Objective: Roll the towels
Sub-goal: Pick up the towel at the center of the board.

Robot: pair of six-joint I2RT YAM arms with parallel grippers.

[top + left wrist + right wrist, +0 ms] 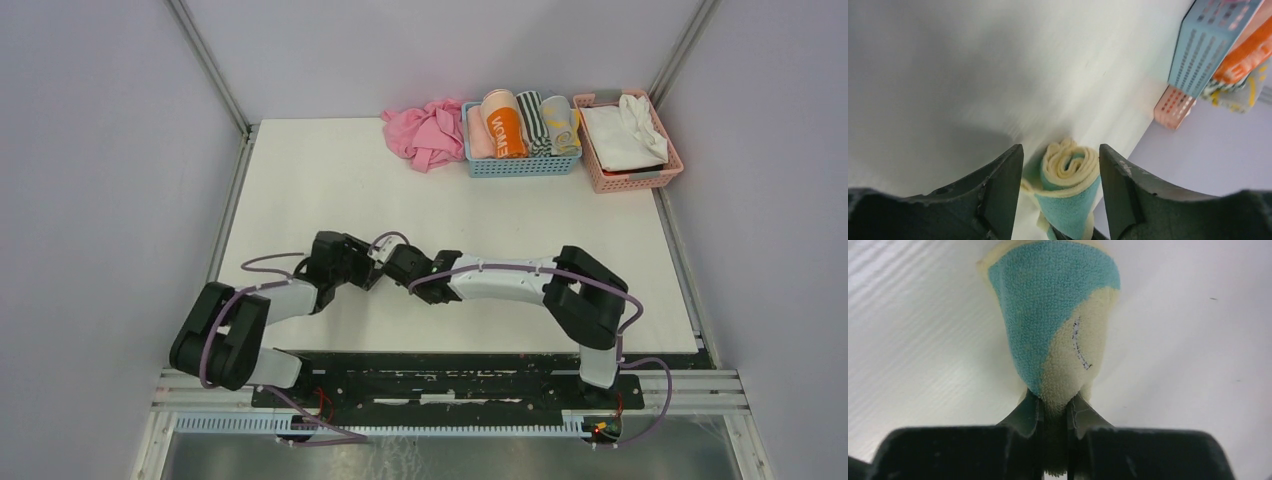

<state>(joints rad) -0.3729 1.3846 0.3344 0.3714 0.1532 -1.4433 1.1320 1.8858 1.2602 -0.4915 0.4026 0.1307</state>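
A pale yellow towel with teal patches (1070, 175) is rolled up and hangs just above the white table. My right gripper (1053, 402) is shut on one end of this roll (1053, 315). My left gripper (1060, 150) is open, its two fingers straddling the other end, where the spiral shows. In the top view both grippers meet at mid-table (385, 265) and hide the roll. A grey towel with yellow marks (560, 125) stands rolled in the blue basket (520, 165).
The blue basket at the back also holds an orange roll (505, 125) and a striped one. A pink basket (600, 175) with white cloth (625, 135) stands to its right. A crumpled pink cloth (425, 135) lies to its left.
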